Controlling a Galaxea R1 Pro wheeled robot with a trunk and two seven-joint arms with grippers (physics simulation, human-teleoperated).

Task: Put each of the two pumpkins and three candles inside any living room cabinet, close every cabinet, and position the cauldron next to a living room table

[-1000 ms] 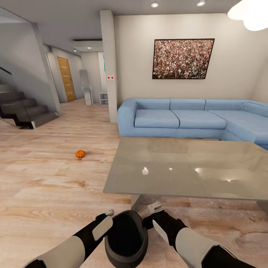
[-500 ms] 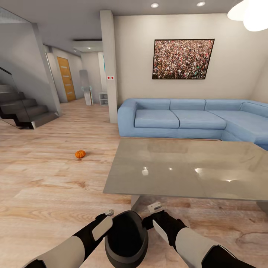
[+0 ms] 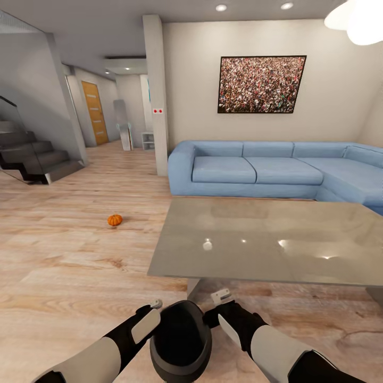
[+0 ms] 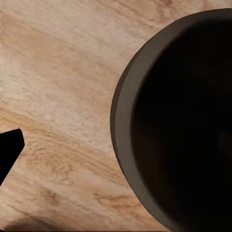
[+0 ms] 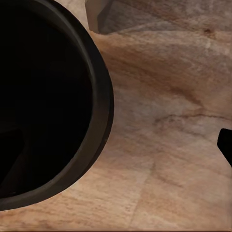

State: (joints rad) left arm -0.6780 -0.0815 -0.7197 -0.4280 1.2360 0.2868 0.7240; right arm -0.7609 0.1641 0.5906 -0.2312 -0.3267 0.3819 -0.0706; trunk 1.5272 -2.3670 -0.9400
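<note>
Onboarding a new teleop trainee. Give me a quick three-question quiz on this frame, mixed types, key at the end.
1. True or false: the small orange pumpkin sits on the glossy grey table.
2. Multiple choice: the round black cauldron is (A) on the blue sofa, (B) between the two grippers, over the wooden floor, (C) on the stairs.
3. Fill in: the left gripper is on one side of the cauldron's rim, the right gripper on the ____ side.

Key: 1 false, it lies on the floor. 2 B. 3 opposite.
</note>
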